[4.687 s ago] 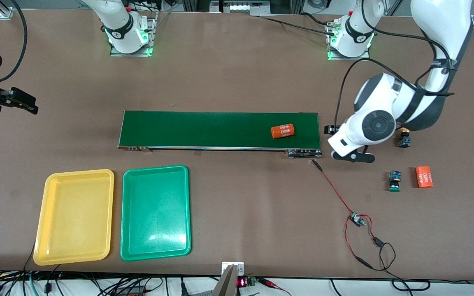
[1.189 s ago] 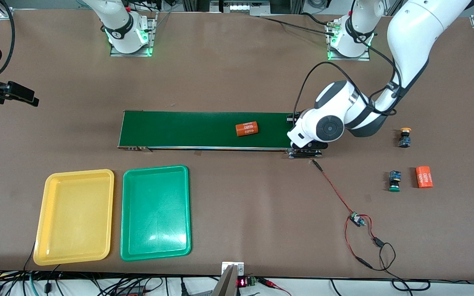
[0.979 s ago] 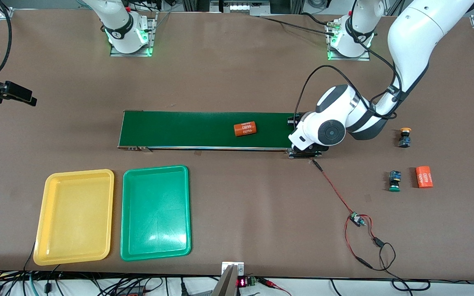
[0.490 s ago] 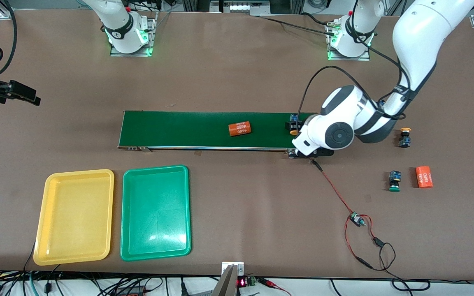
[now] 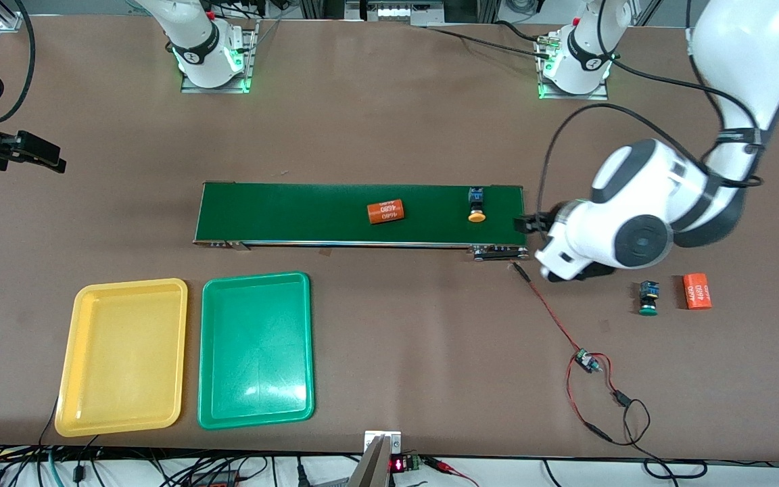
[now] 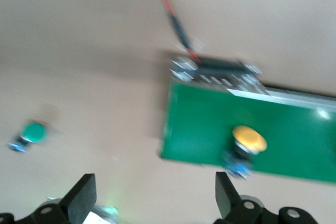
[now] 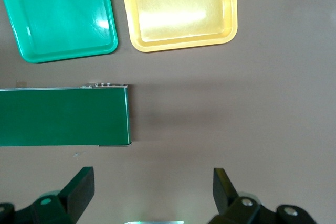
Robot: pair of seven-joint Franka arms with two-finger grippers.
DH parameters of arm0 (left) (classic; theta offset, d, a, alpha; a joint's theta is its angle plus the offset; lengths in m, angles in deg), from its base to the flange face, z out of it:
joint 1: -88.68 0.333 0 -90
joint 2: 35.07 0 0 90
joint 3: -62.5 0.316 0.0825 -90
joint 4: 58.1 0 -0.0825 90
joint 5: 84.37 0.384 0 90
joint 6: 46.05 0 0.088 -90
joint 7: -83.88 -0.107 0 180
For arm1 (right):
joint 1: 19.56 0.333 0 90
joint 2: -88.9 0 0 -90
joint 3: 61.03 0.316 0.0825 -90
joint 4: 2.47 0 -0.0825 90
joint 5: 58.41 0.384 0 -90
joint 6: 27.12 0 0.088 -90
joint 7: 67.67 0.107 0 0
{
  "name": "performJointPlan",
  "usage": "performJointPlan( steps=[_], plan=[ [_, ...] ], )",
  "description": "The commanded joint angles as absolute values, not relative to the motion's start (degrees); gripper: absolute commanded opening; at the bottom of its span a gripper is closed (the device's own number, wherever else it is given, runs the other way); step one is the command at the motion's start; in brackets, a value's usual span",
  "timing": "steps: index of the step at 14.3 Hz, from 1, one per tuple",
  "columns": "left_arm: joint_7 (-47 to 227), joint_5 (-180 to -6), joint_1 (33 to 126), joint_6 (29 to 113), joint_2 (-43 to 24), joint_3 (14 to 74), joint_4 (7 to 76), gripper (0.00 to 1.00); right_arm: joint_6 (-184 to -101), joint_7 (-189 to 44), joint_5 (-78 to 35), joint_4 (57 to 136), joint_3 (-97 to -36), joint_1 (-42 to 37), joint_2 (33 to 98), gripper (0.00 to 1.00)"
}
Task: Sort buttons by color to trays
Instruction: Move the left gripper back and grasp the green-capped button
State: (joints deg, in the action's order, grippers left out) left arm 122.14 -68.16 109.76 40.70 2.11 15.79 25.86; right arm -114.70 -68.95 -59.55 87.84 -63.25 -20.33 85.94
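Note:
A yellow-capped button (image 5: 476,206) (image 6: 247,142) lies on the dark-green belt (image 5: 308,213) near its left-arm end. A green-capped button (image 5: 648,298) (image 6: 32,134) lies on the table, nearer the front camera than the left arm's wrist. My left gripper (image 5: 531,226) (image 6: 153,184) hangs open and empty over the table just off that belt end. My right gripper (image 5: 48,157) (image 7: 152,182) waits open and empty over the table at the right arm's end. The yellow tray (image 5: 122,355) (image 7: 178,9) and the green tray (image 5: 255,348) (image 7: 58,14) lie side by side, both empty.
One orange "4680" cylinder (image 5: 386,211) rides on the belt, another (image 5: 697,291) lies beside the green button. A red-and-black wire with a small board (image 5: 585,362) runs from the belt's end toward the front edge.
My left gripper left the yellow button on the belt and drew back off the belt's end. The orange cylinder on the belt drifted toward the right arm's end.

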Motion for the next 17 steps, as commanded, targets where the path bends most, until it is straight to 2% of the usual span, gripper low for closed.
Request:
performJointPlan(
  steps=[1,4,10,17],
  plan=[
    [117.3,-59.2,110.6,39.8,3.0,16.2,25.2,1.0,-114.4,-70.0,-59.9,88.5,-62.9,-20.6,87.2,1.0],
    [107.5,-55.5,110.6,41.4,3.6,21.8,25.2,1.0,-115.1,-69.9,-59.8,88.5,-63.0,-20.7,86.9,1.0],
    [88.7,-54.9,110.6,52.6,5.2,33.1,25.8,1.0,-116.0,-69.5,-59.5,88.5,-63.1,-21.3,86.0,1.0],
    [84.1,-49.3,111.9,61.3,10.1,35.9,25.9,1.0,-115.8,-69.2,-57.5,88.3,-63.6,-21.5,83.6,1.0]
  ],
)
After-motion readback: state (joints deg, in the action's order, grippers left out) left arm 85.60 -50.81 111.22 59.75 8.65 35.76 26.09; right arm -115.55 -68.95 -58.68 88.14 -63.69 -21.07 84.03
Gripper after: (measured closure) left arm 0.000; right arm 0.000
